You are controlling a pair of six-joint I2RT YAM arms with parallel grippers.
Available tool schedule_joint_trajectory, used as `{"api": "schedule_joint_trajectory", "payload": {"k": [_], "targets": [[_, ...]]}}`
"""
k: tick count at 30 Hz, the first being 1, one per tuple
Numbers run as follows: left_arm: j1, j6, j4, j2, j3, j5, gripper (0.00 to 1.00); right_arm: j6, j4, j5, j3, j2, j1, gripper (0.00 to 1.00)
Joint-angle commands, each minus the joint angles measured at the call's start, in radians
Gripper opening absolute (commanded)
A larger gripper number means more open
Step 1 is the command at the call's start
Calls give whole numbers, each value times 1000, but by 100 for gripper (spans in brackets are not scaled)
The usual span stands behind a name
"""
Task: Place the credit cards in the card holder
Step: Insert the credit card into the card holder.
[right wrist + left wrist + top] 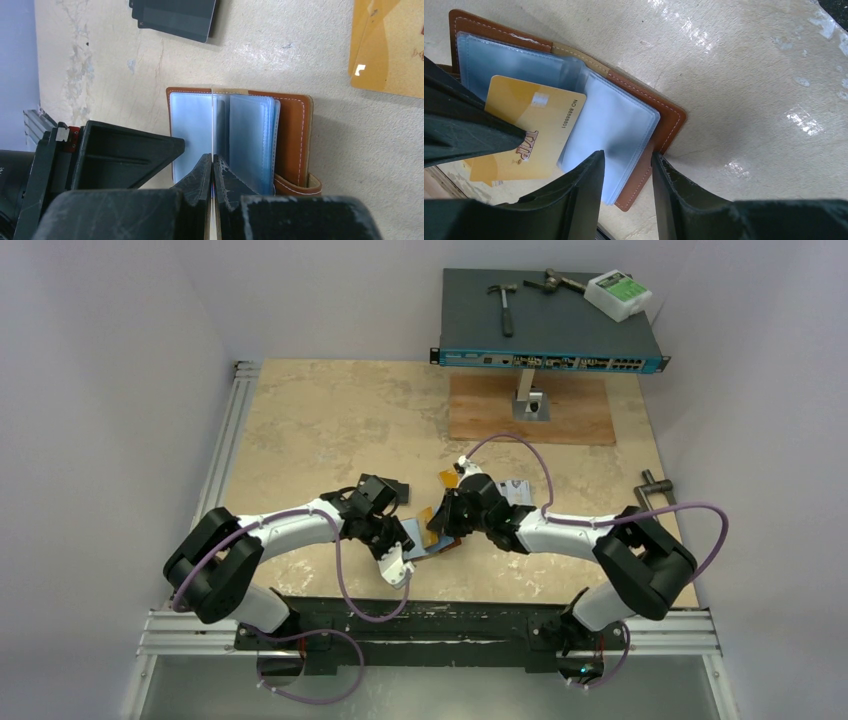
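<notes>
On the switch (560, 328): hammer (503, 306), second tool (556, 282), white box (618, 294). In front of the switch: wooden board (580, 412) with metal bracket (531, 400).

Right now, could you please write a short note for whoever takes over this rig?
Right hand: shut on a gold card, held edge-on at the blue sleeves of the open card holder.
Left hand: jaws stand either side of the holder's edge; I cannot tell whether they pinch it.
Loose beside the holder: black cards and a second gold card.
Done: the holder is open, with one card at it.
Left: seat that card, then the loose ones.
</notes>
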Motion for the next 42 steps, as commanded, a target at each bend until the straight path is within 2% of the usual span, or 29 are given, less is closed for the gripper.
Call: {"api": "schedule_joint_trajectory", "payload": {"k": [1,20,35,42], "targets": [[-1,53,-16,9,-24,5,40,40,96,36,-31,-4,-2,0],[-22,57,-58,25,-21,4,26,62,170,84,-173,5,-2,0],[-32,45,-80,23,-19,1,26,105,298,150,-255,-62,-1,0],[-37,29,-76,20,-21,-1,26,110,359,146,-249,-37,-1,0]]}}
